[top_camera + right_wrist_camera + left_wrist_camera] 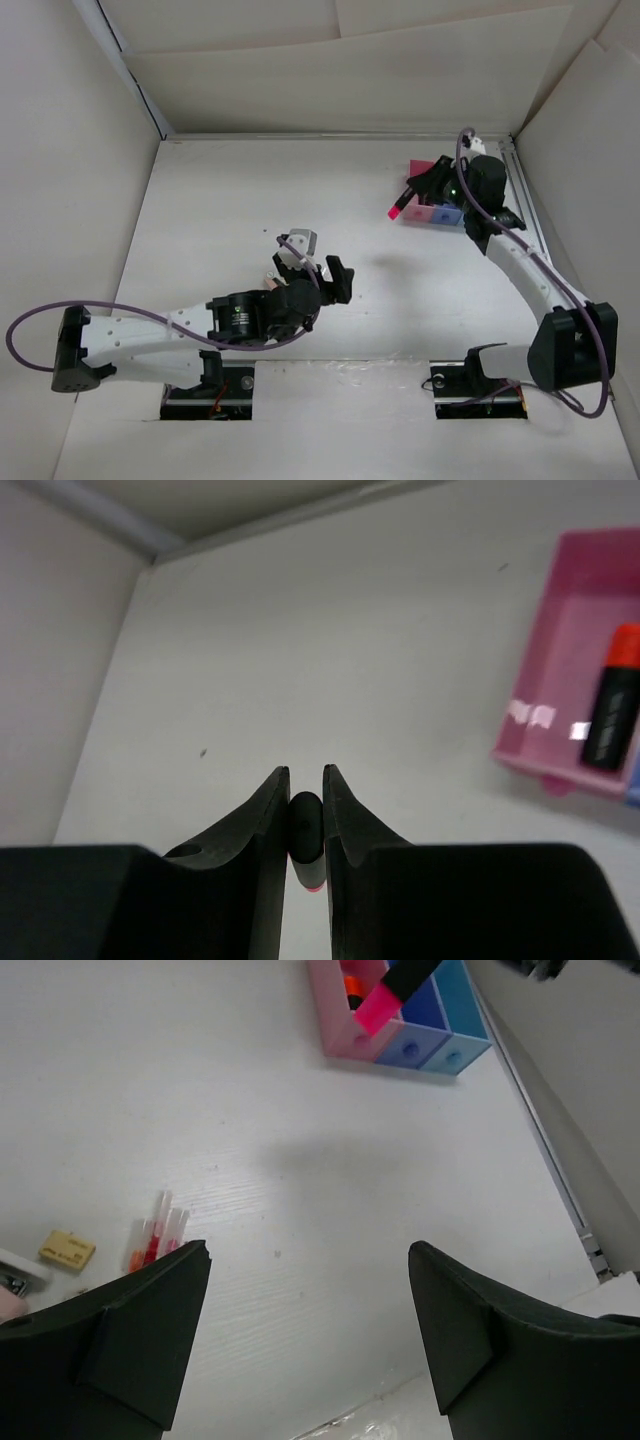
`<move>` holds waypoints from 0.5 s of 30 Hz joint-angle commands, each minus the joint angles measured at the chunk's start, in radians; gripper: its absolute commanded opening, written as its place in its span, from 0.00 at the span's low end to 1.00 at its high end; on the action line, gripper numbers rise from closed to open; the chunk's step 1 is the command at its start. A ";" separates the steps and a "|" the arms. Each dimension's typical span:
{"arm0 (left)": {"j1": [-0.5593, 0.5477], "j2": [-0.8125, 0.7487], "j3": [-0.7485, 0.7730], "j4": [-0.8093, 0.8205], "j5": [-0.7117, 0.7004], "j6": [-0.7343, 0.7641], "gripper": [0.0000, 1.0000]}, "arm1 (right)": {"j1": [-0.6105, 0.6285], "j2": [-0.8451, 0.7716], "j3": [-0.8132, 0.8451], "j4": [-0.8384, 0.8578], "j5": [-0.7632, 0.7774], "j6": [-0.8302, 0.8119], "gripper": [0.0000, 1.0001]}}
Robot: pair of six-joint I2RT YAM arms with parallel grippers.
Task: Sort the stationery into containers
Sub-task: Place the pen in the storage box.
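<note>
The right gripper (305, 780) pinches a pink-capped highlighter (398, 205) by the pink bin (565, 630). It looks tilted, so it may hit the rim. The left gripper (308, 1260) gapes.

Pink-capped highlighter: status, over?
Right gripper shut on pink-capped highlighter, held short of pink bin. Left gripper open, empty. Orange-capped highlighter already in pink bin; nothing blocking.

text: none legible | labels: none | numbers: none | signs: none
</note>
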 commanded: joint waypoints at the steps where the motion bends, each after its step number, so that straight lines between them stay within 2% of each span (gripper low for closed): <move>1: 0.000 -0.029 -0.048 -0.185 -0.034 -0.198 0.76 | -0.059 0.070 0.126 0.016 0.190 -0.062 0.10; 6: 0.009 -0.079 -0.103 -0.300 -0.012 -0.341 0.74 | -0.147 0.228 0.265 -0.004 0.285 -0.089 0.10; 15: 0.028 -0.110 -0.155 -0.420 0.009 -0.479 0.72 | -0.167 0.498 0.452 -0.031 0.350 -0.143 0.10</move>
